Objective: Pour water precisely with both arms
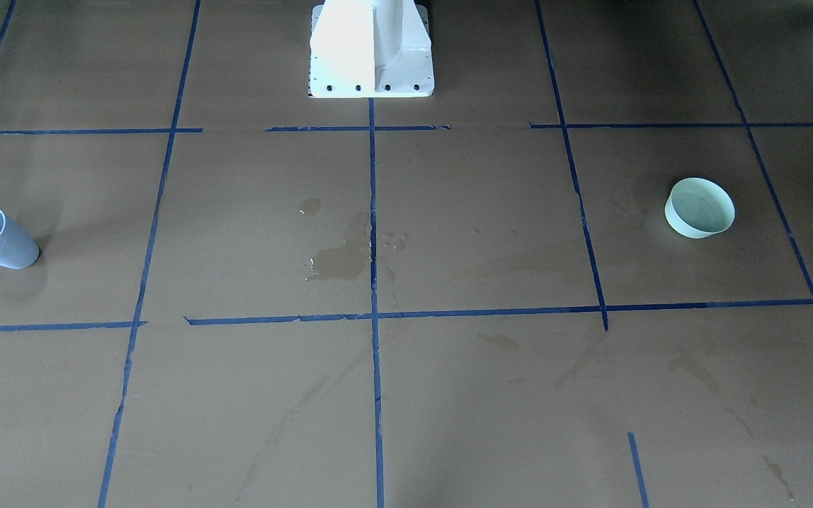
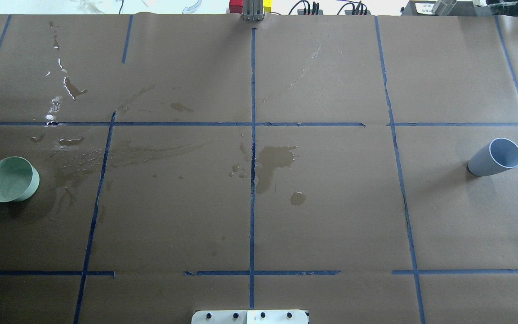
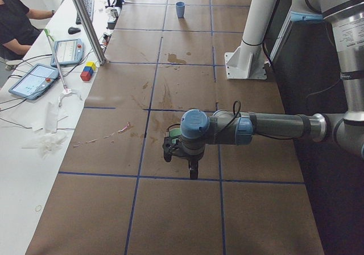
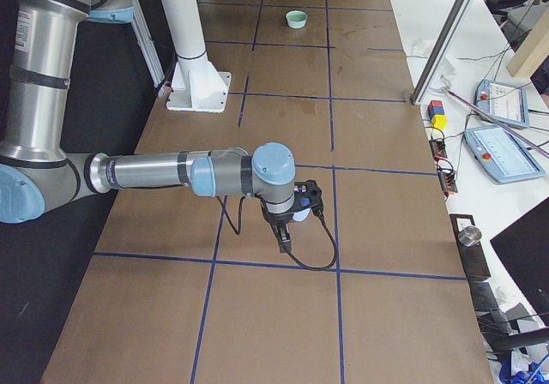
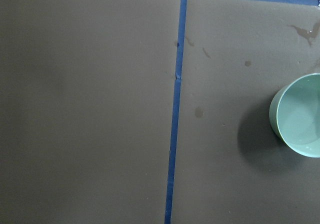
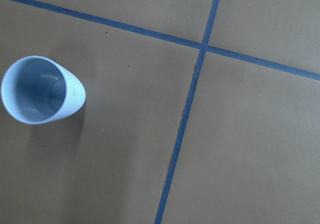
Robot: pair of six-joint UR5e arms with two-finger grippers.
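The water (image 5: 300, 121) seems to sit in the green bowl (image 2: 34, 182) by the surface's left end, and the left pincer (image 3: 193, 172) hangs right by it. The blue cup (image 2: 484, 164) stands up near the right end, close to the right pincer (image 4: 284, 243). I cannot tell if either pincer is wide or narrow.

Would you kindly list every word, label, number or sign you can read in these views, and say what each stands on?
No text can be read in any view.
White label on the grey box beyond the table's far edge: print too small to read.
Handheld screens beside the table: blurred, unreadable.
Blue cup and green bowl: no markings visible.
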